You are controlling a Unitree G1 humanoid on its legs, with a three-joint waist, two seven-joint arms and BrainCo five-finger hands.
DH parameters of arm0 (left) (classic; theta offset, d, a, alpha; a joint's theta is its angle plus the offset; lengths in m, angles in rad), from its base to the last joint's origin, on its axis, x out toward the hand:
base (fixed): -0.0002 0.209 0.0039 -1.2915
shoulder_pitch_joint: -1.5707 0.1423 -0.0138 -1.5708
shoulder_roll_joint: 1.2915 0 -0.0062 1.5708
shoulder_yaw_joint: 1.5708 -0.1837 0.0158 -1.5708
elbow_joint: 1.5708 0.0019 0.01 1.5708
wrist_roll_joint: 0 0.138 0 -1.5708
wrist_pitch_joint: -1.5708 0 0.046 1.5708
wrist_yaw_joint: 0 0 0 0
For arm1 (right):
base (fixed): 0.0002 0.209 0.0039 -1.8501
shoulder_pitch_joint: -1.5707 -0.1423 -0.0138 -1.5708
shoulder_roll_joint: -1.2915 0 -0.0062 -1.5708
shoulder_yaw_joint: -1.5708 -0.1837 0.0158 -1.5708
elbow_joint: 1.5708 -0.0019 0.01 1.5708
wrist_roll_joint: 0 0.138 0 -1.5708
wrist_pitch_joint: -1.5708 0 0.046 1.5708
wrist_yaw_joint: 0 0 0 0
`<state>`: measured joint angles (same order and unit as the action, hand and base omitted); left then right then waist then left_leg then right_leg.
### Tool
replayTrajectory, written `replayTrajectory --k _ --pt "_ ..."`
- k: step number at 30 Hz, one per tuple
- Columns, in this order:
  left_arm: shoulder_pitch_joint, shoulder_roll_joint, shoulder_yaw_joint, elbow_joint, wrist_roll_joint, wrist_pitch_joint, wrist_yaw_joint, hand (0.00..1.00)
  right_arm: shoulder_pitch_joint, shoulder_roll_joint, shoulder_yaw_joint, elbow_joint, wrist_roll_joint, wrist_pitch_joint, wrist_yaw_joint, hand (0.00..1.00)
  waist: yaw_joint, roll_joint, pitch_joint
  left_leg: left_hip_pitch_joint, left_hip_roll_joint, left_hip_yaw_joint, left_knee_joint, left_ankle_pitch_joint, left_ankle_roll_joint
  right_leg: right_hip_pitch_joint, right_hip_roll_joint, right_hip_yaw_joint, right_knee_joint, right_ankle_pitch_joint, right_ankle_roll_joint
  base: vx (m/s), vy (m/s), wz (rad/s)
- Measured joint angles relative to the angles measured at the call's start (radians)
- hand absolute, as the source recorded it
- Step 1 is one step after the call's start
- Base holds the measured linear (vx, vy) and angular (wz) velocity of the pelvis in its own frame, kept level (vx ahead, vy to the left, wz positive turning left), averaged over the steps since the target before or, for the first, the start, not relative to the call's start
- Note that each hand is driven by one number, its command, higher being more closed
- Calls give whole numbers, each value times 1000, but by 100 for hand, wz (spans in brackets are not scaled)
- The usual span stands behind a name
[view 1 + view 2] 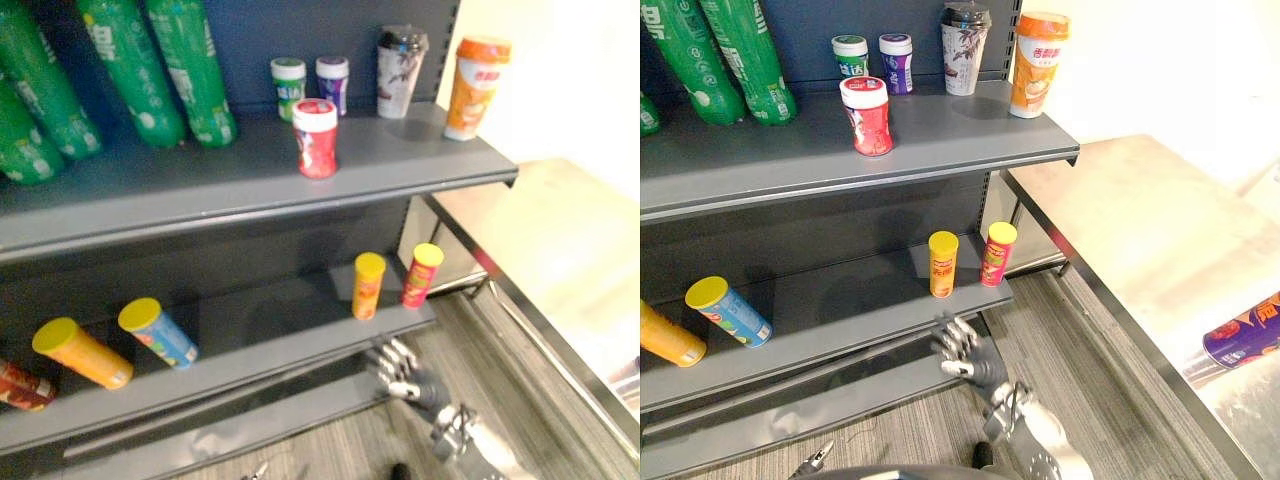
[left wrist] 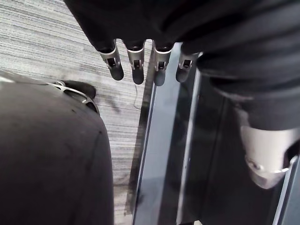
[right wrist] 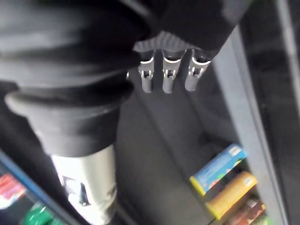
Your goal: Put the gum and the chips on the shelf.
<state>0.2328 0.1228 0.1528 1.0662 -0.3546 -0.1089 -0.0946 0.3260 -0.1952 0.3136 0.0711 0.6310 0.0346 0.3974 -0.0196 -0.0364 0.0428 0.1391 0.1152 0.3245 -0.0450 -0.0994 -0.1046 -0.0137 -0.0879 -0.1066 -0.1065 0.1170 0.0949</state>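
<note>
Red-labelled gum jar (image 1: 868, 116) stands on the upper shelf (image 1: 970, 140); right hand (image 1: 962, 352) and left hand (image 2: 137, 65) hang empty, fingers straight and apart.

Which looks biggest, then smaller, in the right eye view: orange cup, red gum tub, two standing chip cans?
Largest: orange cup.
Next: red gum tub.
Smallest: orange chip can and red chip can, which look alike, so I won't rank those two.
</note>
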Motion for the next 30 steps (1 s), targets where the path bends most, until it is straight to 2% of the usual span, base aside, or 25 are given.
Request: replayTrajectory --k 2,5,6,8,10,11,16,20,26,27,30 --pt "2 0 -3 1 -22 0 0 0 5 14 -19 90 -2 -24 -13 0 -4 1 0 0 1 1 1 0 0 0 1 0 0 0 0 0 0 0" --pt "3 1 -21 2 -36 1 0 0 9 40 -101 317 -3 -69 -56 0 -5 9 -4 -4 3 5 10 -7 -2 -1 2 1 0 -1 -1 0 0 0" --pt "3 2 -26 2 -36 1 0 0 7 41 -114 353 -5 -71 -68 0 -5 11 -5 -6 4 5 13 -9 -2 -2 1 1 0 -1 -1 0 0 0" --pt "0 -1 -31 2 -36 2 0 0 3 43 -148 465 -50 -108 -104 0 -5 14 -7 -7 3 4 13 -9 -2 -2 1 0 0 -1 -1 0 0 0" --pt "0 -2 -32 3 -36 3 1 0 3 46 -156 531 -145 -190 -156 0 -7 21 -10 -8 3 2 14 -9 -2 -3 1 -3 0 -1 -1 0 0 0" --pt "-2 -3 -32 3 -36 3 1 0 -2 53 -173 577 -164 -217 -165 0 -7 25 -12 -8 3 0 14 -9 -2 -3 1 -4 0 -1 -1 0 0 0" --pt "-8 -10 -30 8 -36 4 1 0 -59 77 -312 832 -173 -226 -143 0 -5 33 -18 -8 0 -9 12 -8 0 2 -4 -16 0 -1 -1 -17 -10 6" --pt "-9 -9 -28 11 -36 4 0 0 -64 80 -387 919 -201 -239 -152 0 -6 32 -18 -4 -4 -14 11 -7 1 7 -8 -20 0 -1 -1 -7 -2 1" --pt "-27 -15 -28 46 -44 3 -24 0 -42 100 -503 937 -186 -237 -221 0 -18 34 -4 37 -26 2 -18 -1 7 -4 -18 4 55 -28 8 -13 21 -8" --pt "-32 -18 -28 48 -67 3 -39 0 -42 105 -526 935 -172 -238 -234 0 -33 36 0 39 -34 12 -14 0 13 -26 -26 15 99 -41 15 -31 76 -26" --pt "-37 -22 -7 48 -75 25 -75 0 -34 148 -592 924 -136 -259 -257 0 -40 25 22 55 -46 83 -11 -9 25 -58 -33 67 128 -37 23 -52 50 -56"
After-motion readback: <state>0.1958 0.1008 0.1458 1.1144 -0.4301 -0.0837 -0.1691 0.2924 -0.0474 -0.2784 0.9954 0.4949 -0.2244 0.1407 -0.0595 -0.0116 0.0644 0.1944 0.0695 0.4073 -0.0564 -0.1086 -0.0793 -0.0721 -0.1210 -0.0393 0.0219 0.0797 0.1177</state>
